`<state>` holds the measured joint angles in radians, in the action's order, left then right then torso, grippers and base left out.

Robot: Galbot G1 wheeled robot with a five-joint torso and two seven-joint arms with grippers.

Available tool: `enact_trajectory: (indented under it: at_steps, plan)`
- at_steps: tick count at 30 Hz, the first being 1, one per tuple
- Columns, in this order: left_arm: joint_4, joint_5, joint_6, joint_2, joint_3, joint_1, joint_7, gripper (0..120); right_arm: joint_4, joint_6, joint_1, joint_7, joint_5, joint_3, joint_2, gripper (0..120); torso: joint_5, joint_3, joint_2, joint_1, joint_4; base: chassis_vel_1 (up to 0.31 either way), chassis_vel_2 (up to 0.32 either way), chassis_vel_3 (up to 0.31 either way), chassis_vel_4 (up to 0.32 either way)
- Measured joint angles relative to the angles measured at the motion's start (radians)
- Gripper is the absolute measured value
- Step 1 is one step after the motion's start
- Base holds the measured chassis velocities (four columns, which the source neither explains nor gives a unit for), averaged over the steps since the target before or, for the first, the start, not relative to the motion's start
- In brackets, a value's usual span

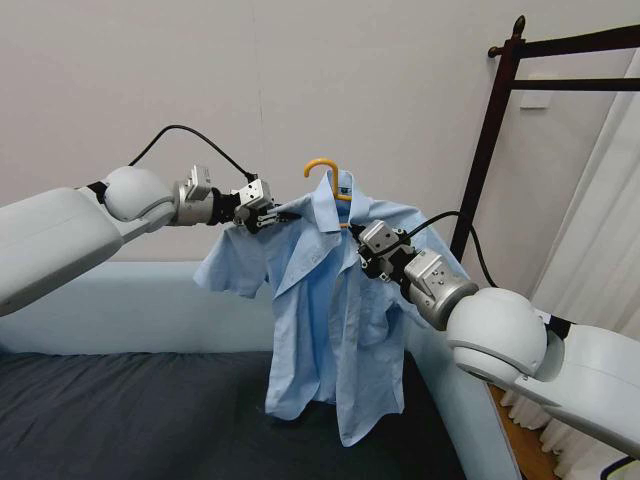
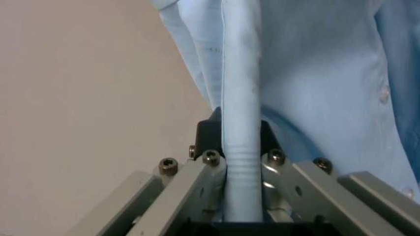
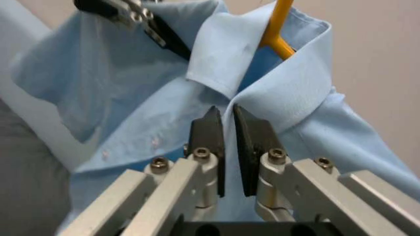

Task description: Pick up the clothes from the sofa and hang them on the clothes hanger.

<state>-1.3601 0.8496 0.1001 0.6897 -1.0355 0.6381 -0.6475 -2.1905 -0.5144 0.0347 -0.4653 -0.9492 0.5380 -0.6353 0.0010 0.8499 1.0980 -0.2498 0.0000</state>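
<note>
My left tool (image 1: 270,217) pinches the shirt (image 1: 320,330) at its shoulder, holding it lifted, and my right tool (image 1: 363,254) is opening at its front below the collar; next, I judge, its hanger (image 1: 322,168) must hook onto the rack (image 1: 495,130) to the shirt's right.

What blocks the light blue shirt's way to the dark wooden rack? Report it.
Nothing visible. The light blue shirt hangs from the left gripper; open air separates it from the dark wooden rack.

Head camera looks forward; both wrist cameras close upon shared shirt (image 1: 330,320)
</note>
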Motion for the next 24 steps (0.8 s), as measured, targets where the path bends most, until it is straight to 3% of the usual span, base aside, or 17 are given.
enact_trajectory:
  at_steps: [8,14,20,24]
  plan:
    - [0.052,0.018,0.046,0.006,0.031,-0.033,-0.039,1,-0.079,0.064,-0.048,0.010,-0.218,-0.120,0.071,45,0.0001,0.000,0.000,0.000,-0.0004,0.000,0.000,0.000,0.000]
    - [0.095,0.036,0.110,0.016,0.053,-0.065,-0.094,1,-0.048,0.114,-0.060,0.097,-0.245,-0.209,0.151,64,0.0000,0.000,0.000,0.000,-0.0002,0.000,0.000,0.000,0.000]
    - [0.110,0.031,0.169,0.025,0.089,-0.093,-0.183,1,0.084,0.144,-0.014,0.409,-0.257,-0.246,0.289,87,0.0004,0.000,0.000,0.000,-0.0005,0.000,0.000,0.000,0.000]
    - [0.159,0.027,0.213,0.103,0.103,-0.113,-0.237,1,0.138,0.114,0.001,0.667,-0.272,-0.279,0.404,99,0.0001,0.000,0.000,0.000,0.0002,0.000,0.000,0.000,0.000]
